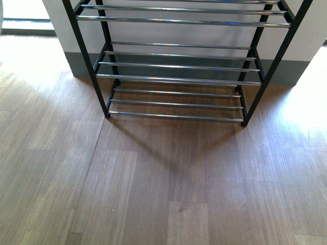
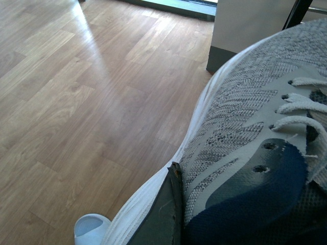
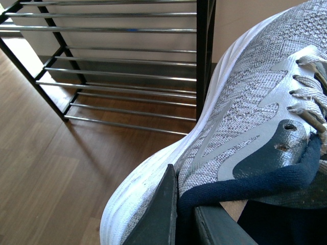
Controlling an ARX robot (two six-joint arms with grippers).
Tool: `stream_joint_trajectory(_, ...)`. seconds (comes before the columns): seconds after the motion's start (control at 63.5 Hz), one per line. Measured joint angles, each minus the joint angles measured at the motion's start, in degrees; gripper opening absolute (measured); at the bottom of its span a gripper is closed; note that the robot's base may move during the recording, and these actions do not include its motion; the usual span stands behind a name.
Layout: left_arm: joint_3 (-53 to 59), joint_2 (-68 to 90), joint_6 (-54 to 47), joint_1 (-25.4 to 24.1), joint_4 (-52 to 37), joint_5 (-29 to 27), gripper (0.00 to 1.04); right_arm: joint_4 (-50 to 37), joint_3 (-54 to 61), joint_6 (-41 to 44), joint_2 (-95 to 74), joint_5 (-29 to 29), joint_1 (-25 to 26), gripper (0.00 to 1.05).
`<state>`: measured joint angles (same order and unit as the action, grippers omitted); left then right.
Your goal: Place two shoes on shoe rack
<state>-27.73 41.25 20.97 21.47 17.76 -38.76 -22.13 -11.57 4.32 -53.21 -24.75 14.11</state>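
grey sneaker [image 2: 240, 117] in left end effector [image 2: 178, 220]; twin [image 3: 245, 102] in right end effector [image 3: 186, 222]

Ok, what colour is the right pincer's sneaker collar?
Sneaker collar: dark navy, best in right wrist view.

The shoe rack [image 1: 179, 67] stands on the wood-plank floor [image 1: 153, 194], backed against the pale wall [image 1: 56, 20].

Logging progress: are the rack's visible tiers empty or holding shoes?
Empty: every visible tier of the shoe rack is bare, no shoe on it.
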Motion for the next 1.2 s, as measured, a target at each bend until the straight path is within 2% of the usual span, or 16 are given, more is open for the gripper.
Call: stream_joint_trajectory(1.196,0.0,0.0,0.0,0.0,0.0,0.0,0.02,0.0,0.0,0.0,0.0,-0.1,0.0,0.01)
